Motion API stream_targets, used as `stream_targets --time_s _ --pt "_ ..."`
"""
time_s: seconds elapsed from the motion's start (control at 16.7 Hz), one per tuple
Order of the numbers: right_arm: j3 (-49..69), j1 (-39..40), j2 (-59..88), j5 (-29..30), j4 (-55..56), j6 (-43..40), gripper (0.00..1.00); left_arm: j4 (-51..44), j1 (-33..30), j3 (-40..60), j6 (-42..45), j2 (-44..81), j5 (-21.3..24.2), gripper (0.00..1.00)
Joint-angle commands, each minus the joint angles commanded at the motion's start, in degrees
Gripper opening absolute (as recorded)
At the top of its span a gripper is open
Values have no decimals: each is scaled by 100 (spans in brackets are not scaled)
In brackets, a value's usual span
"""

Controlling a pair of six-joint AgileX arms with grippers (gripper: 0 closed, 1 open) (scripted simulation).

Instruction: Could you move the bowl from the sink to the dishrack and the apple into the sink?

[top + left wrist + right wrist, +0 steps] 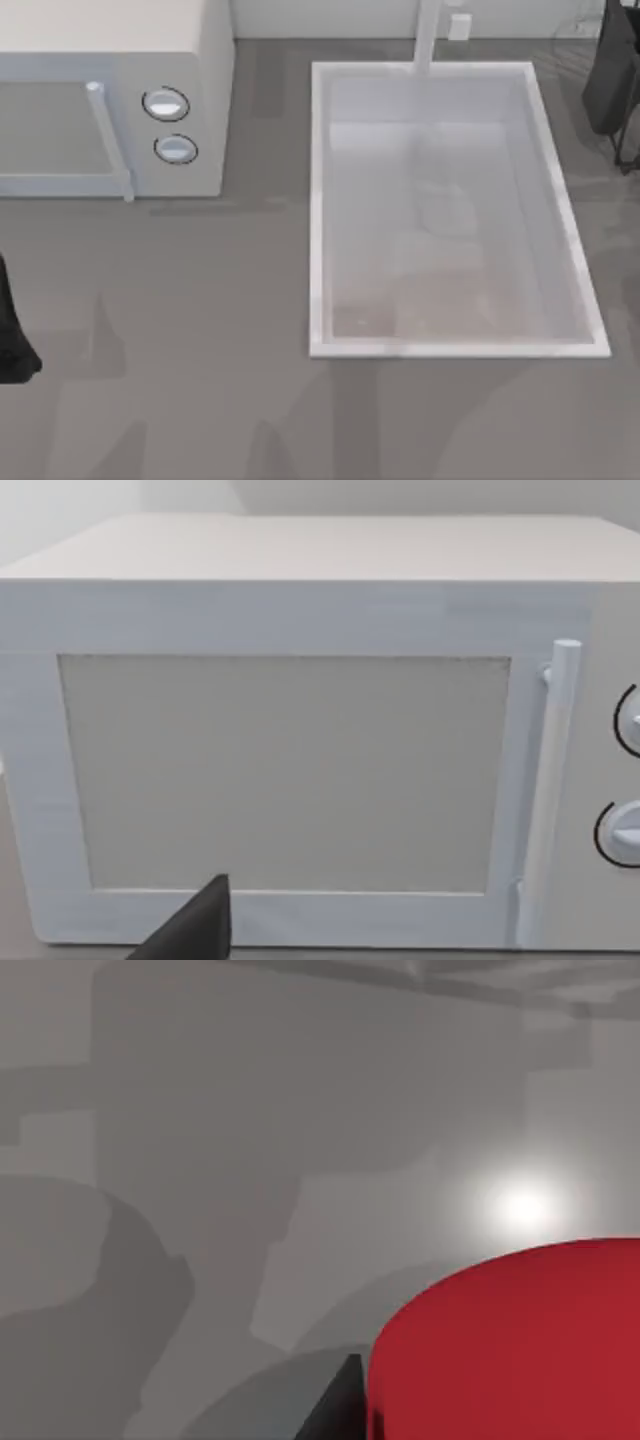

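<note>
A plain grey table point(200, 330) fills the top view, crossed by soft shadows, with a pale wall along the far edge. One sink point(320, 250) sits right of centre, a white rectangular basin with a raised rim; its floor is bare white, and one white faucet point(428, 40) rises at its 12 o'clock edge. One white microwave point(200, 60) stands at 10 o'clock from the sink, with two round knobs point(166, 104) and one bar handle point(108, 130) on its front. A strip of bare table runs between the microwave and the sink's left rim.

One dishrack point(612, 70), dark with thin wire bars, is cut off by the frame at 2 o'clock from the sink. The wide stretch of table from 6 to 9 o'clock of the sink lies open.

My left arm point(12, 330) is a dark shape at the table's left edge, at 9 o'clock. Its wrist view faces the microwave door point(285, 770) squarely, and one dark fingertip point(200, 925) shows low in that picture; whether the fingers are apart or together I cannot tell.

In the right wrist view the apple point(520, 1350) looms red and very close, with a dark finger point(340, 1405) just beside it. I cannot tell whether that gripper is clamped on it.
</note>
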Motion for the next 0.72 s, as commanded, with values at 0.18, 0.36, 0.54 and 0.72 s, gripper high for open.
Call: stream_targets --time_s 0.18,0.36,0.54,0.72 --pt "-441 775 -15 578 1666 282 0 0 0 0 0 0 0 100" --pt "-948 1615 -57 1203 3447 602 0 0 0 0 0 0 0 100" --pt "-1468 2458 -130 1818 5184 923 0 0 0 0 0 0 0 100" --pt "-1951 3237 -230 2366 6731 1208 0 0 0 0 0 0 0 100"
